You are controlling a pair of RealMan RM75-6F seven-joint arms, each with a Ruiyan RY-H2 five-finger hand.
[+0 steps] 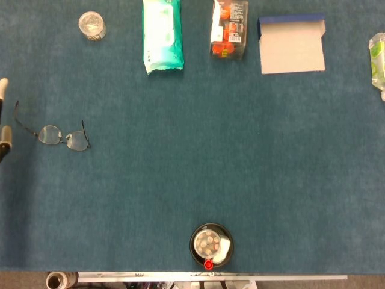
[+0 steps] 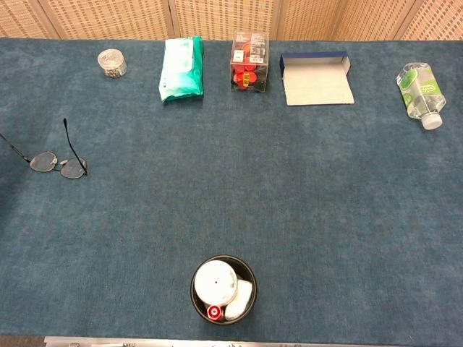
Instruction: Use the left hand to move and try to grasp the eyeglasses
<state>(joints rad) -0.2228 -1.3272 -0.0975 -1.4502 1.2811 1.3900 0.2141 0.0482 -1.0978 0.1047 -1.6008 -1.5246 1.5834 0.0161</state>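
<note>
The eyeglasses (image 1: pixel 50 135) lie on the blue table cloth at the far left, temples unfolded and pointing away from me; the chest view shows the eyeglasses (image 2: pixel 45 160) near its left edge. Only a pale fingertip and a thumb tip of my left hand (image 1: pixel 3 114) show at the left border of the head view, apart from each other and holding nothing. The thumb tip is a short gap left of the glasses' left temple, not touching it. The chest view does not show the hand. My right hand is out of both views.
Along the far edge stand a small clear jar (image 1: pixel 92 25), a green wipes pack (image 1: pixel 161 35), a clear box of red items (image 1: pixel 228 29), an open blue-and-white carton (image 1: pixel 292 46) and a bottle (image 1: pixel 378 57). A black cup (image 1: pixel 210 245) sits at the near edge.
</note>
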